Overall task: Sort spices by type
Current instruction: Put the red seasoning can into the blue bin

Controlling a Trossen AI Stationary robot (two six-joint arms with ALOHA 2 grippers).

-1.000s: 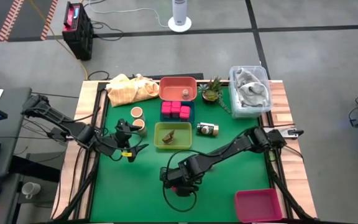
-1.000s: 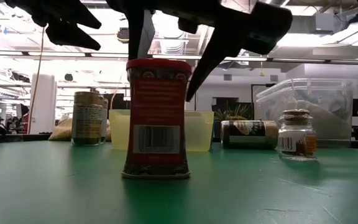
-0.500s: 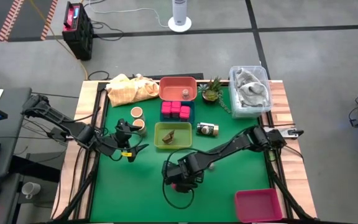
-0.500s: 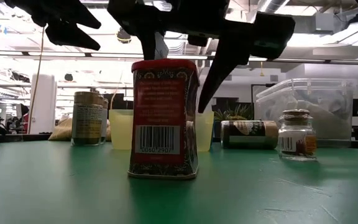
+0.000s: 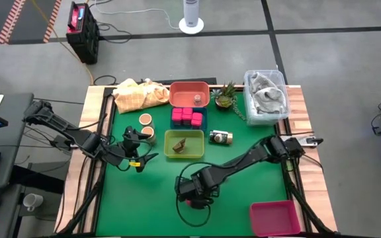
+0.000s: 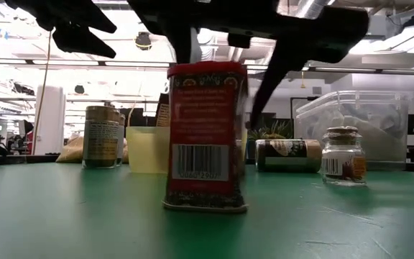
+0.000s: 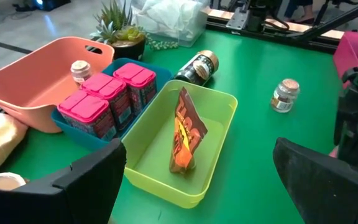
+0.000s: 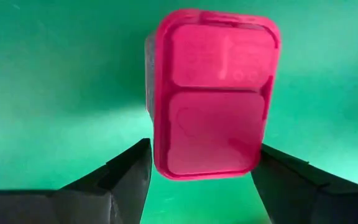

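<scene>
Caught part-way through the sorting: right gripper [image 5: 192, 192] closed to about half width on a red printed rectangular tin with a glossy pink plastic lid [image 6: 205, 137], one dark finger against each side, at the near middle of the green felt-like mat [image 5: 144, 205] and well apart from every tub. Seen slightly tilted in the low view, so judged held rather than standing free

Already grouped, by the look of it: matching pink-lidded tins [image 5: 186, 117] packed upright in a shallow blue plastic tray [image 7: 95, 132]; a crinkled brown foil pouch [image 5: 184, 143] laid in a translucent lime-green plastic tub [image 5: 167, 135]; one tiny cork-topped jar [image 5: 196, 100] set in a smooth coral plastic tub [image 5: 177, 86]

Left to do, on this evidence: the held tin probably owed to the blue tray; two short round tan-topped jars [image 5: 147, 125] loose on the mat just beside that tray; a dark labelled cylindrical jar [image 5: 220, 137] lying on its side just beside the lime-green tub; a small clear glass jar with a cork stopper [image 6: 343, 155] upright on the mat; a square magenta tub [image 5: 274, 218] at the near right corner, purpose not yet clear

Left gripper [image 5: 139, 151] spread to full width, gripping nothing, parked over the mat near the tan-topped jars
</scene>
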